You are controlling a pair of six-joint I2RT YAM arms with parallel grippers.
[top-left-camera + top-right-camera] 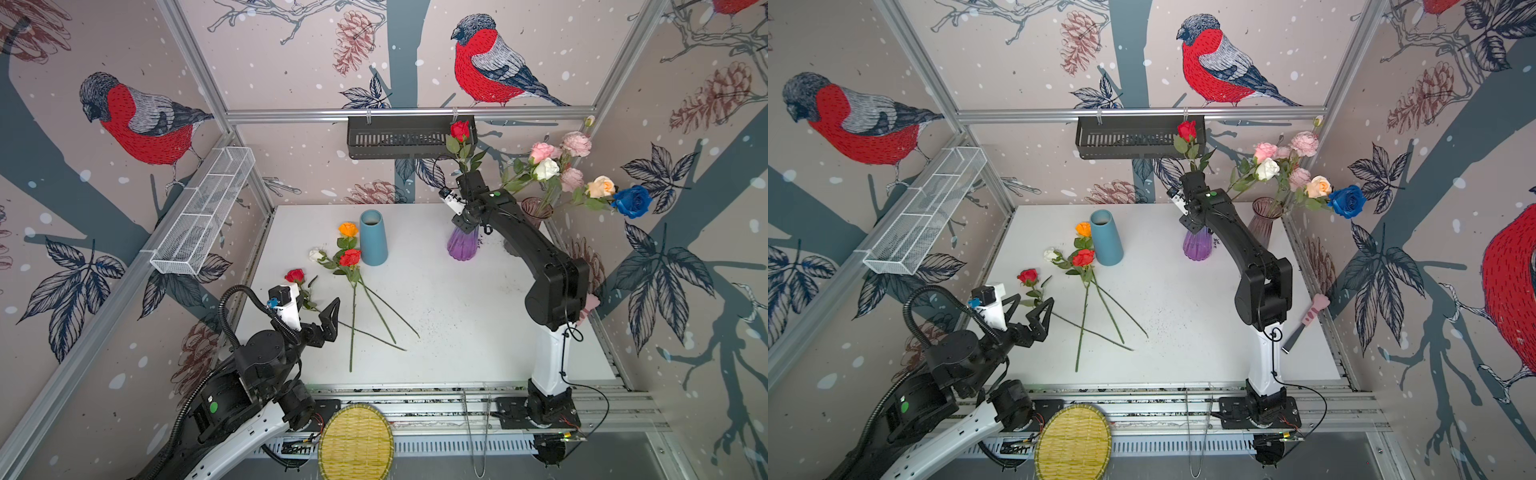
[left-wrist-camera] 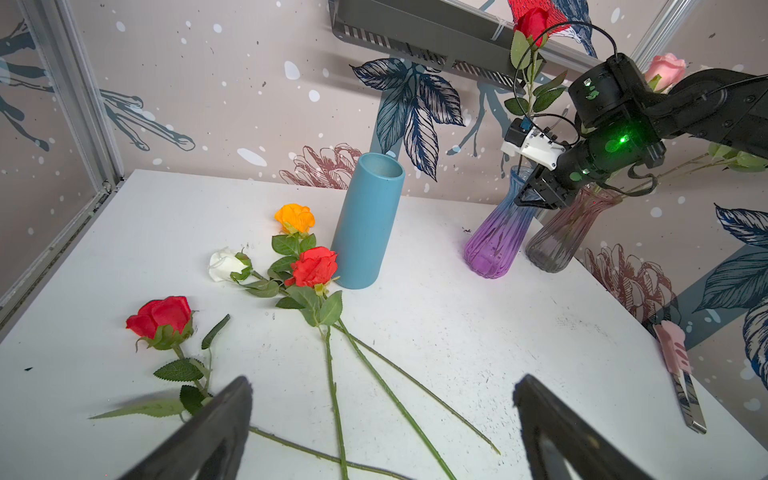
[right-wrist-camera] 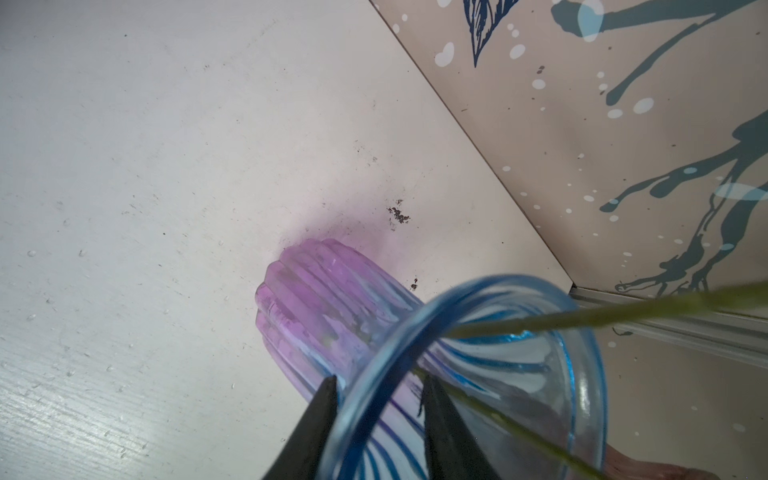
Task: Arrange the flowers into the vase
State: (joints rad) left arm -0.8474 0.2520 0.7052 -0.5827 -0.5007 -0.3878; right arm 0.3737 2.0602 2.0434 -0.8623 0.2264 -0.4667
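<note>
Right hand [image 3: 379, 380] astride vase rim [image 3: 498, 277] (stem [image 3: 582, 316] inside)

The left pincer [image 1: 1034, 300] is held high, spread wide; the right pincer [image 3: 379, 380], on its outstretched arm, points down, narrowly apart

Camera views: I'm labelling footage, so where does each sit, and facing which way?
Top views: overhead near the arm bases, looking down on the table; both arms show.
Left wrist: behind the left hand, facing the lying roses and blue vase; its fingertips show.
Right wrist: behind the right hand, looking down at the purple vase; fingertips show.
Shared: purple vase, every view.
</note>
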